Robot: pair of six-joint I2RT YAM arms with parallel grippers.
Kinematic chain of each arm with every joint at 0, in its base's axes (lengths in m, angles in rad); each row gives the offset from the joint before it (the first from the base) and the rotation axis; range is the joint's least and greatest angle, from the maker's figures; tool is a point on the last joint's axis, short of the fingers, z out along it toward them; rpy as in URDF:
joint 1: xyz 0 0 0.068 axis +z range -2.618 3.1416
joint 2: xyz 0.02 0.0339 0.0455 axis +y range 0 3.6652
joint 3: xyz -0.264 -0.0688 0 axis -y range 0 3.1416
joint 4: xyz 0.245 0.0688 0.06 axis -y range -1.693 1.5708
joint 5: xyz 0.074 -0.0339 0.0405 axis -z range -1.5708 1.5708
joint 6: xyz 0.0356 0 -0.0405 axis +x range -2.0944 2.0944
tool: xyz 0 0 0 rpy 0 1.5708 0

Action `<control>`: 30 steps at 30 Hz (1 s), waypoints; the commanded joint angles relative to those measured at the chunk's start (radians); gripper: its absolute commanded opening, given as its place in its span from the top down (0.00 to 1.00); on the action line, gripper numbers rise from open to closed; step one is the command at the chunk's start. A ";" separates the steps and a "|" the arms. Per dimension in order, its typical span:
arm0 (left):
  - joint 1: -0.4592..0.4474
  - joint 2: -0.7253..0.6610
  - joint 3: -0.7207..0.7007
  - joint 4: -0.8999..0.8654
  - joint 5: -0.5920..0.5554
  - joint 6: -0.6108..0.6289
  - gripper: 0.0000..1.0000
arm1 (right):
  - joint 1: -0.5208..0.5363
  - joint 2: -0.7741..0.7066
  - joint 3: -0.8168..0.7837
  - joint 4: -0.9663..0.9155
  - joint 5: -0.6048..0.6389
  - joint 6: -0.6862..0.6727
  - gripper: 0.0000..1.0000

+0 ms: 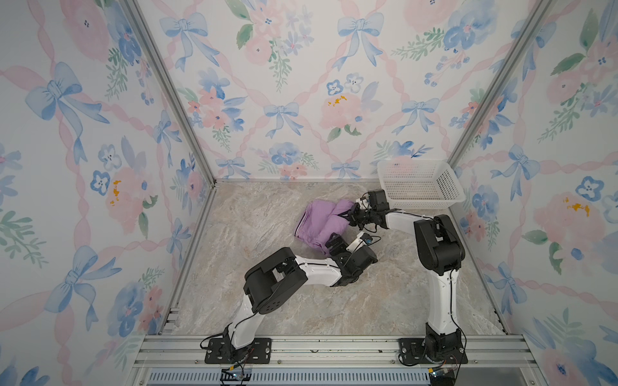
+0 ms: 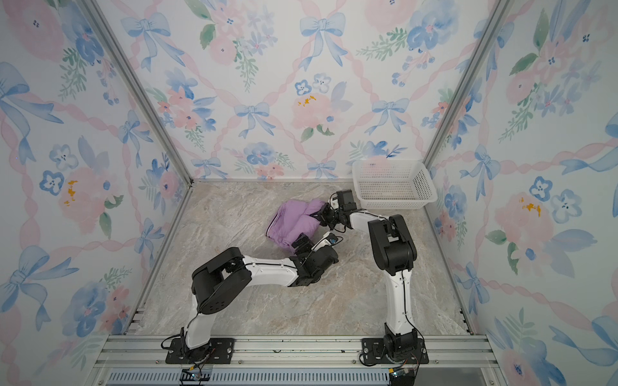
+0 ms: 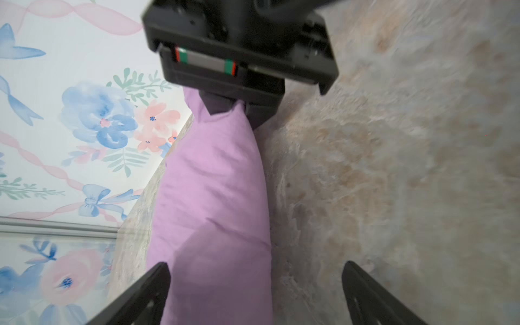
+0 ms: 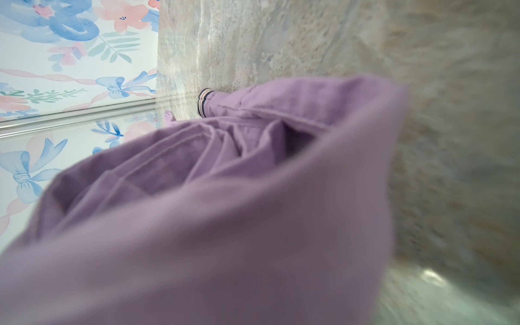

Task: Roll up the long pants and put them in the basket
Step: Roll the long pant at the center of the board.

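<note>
The long pants (image 1: 322, 222) are lying bunched near the tabletop's (image 1: 267, 300) middle, closer to its back edge. The right gripper (image 3: 225, 108) is pinching their end toward the back right corner. Blurred fabric is filling its own wrist view and hiding its fingers, with only a bit of striped waistband (image 4: 203, 101) peeking out. The left gripper (image 3: 256, 270) is gaping wide at the near end.

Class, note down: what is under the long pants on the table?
The long pants lie bunched on the marble tabletop, which shows all around them. Anything beneath the fabric is covered.

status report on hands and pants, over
Left hand open at the long pants, part rolled. Right hand shut on the fabric. Basket behind, not in the way.
</note>
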 commanded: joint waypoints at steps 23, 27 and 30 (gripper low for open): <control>0.121 0.152 0.115 -0.011 -0.152 0.137 0.02 | 0.026 0.056 0.013 0.114 -0.060 0.065 1.00; 0.138 0.177 0.124 -0.013 -0.127 0.151 0.02 | 0.026 0.058 0.009 0.122 -0.062 0.066 1.00; 0.151 0.200 0.131 -0.015 -0.093 0.164 0.08 | 0.026 0.061 0.005 0.135 -0.067 0.072 1.00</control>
